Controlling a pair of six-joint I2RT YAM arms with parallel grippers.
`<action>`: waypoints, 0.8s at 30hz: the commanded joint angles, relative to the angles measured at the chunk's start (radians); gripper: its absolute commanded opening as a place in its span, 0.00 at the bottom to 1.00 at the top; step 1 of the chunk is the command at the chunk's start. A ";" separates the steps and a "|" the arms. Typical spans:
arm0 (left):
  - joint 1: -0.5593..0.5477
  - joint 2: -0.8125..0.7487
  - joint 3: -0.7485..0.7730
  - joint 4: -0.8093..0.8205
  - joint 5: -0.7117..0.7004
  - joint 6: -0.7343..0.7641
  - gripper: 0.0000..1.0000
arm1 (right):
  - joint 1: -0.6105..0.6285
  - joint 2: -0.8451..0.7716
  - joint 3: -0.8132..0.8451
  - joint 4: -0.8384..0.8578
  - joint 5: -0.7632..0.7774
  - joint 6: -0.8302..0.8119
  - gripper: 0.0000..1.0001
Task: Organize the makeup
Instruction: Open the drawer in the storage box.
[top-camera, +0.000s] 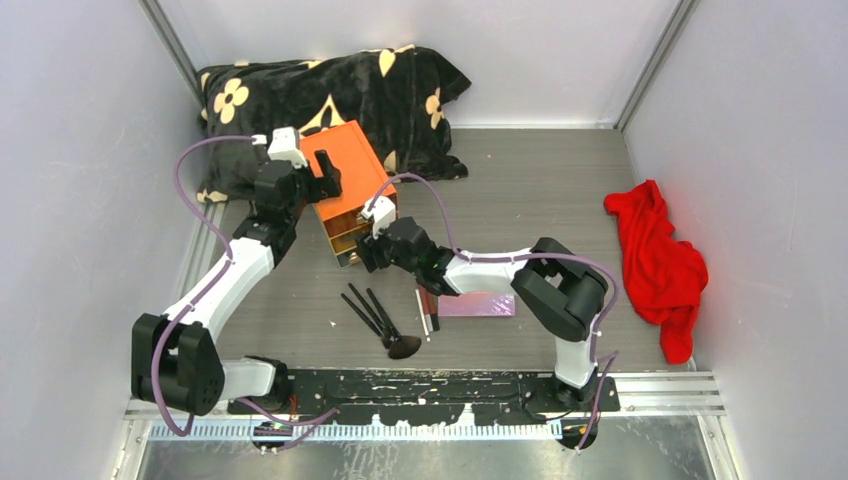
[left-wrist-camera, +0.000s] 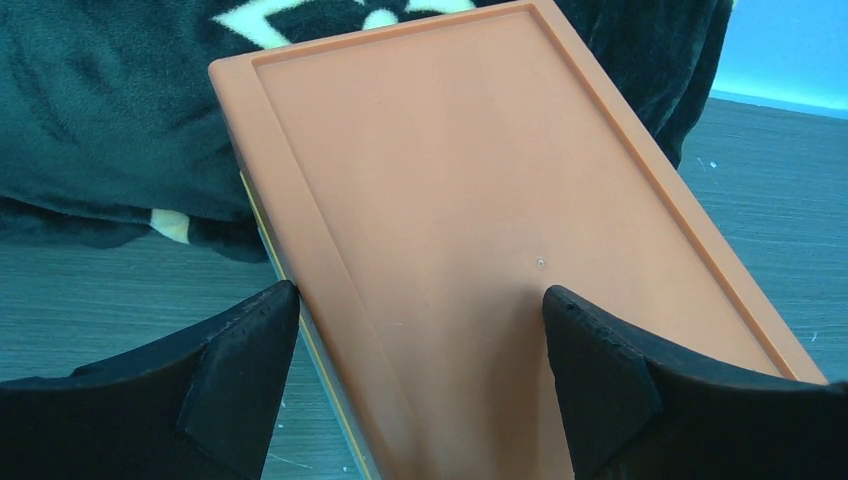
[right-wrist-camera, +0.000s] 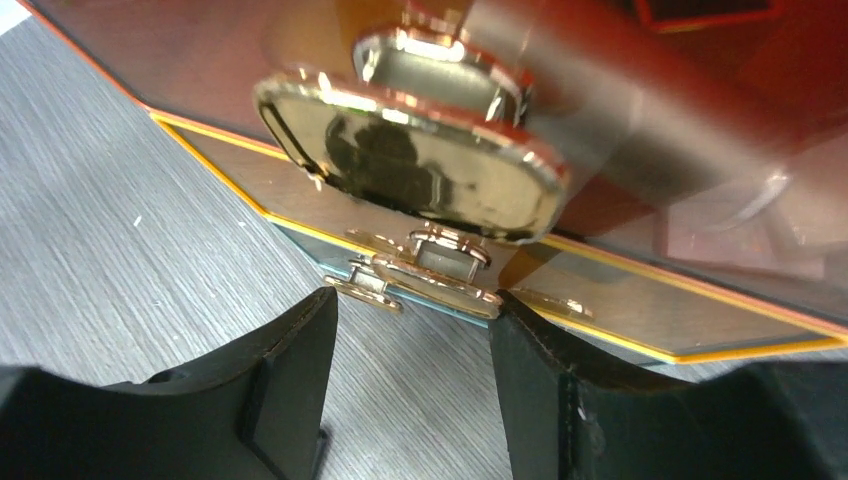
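Observation:
The makeup lies on the table in front of the orange box (top-camera: 345, 185): thin black brushes (top-camera: 368, 310), one with a fluffy brown head (top-camera: 404, 347), slim pencils (top-camera: 425, 312) and a shiny pink palette (top-camera: 482, 304). My left gripper (top-camera: 325, 178) is open above the box's lid (left-wrist-camera: 480, 200), its fingers (left-wrist-camera: 240, 380) straddling the lid's left edge without gripping it. My right gripper (top-camera: 362, 250) is open at the box's clear drawer front. In the right wrist view its fingertips (right-wrist-camera: 290, 370) flank the lower gold drawer handle (right-wrist-camera: 425, 275). A larger gold handle (right-wrist-camera: 420, 165) is above it.
A black blanket with cream flowers (top-camera: 330, 90) lies behind the box at the back wall. A red cloth (top-camera: 655, 260) lies at the right. White walls enclose the table on three sides.

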 joint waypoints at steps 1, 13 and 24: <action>0.024 0.032 -0.062 -0.116 0.033 0.032 0.90 | -0.002 0.036 0.069 0.089 0.086 0.006 0.62; 0.063 0.052 -0.105 -0.077 0.074 0.020 0.89 | 0.077 -0.024 -0.078 0.319 0.398 -0.007 0.62; 0.098 0.069 -0.109 -0.057 0.112 0.013 0.89 | 0.196 -0.012 -0.085 0.420 0.726 -0.317 0.89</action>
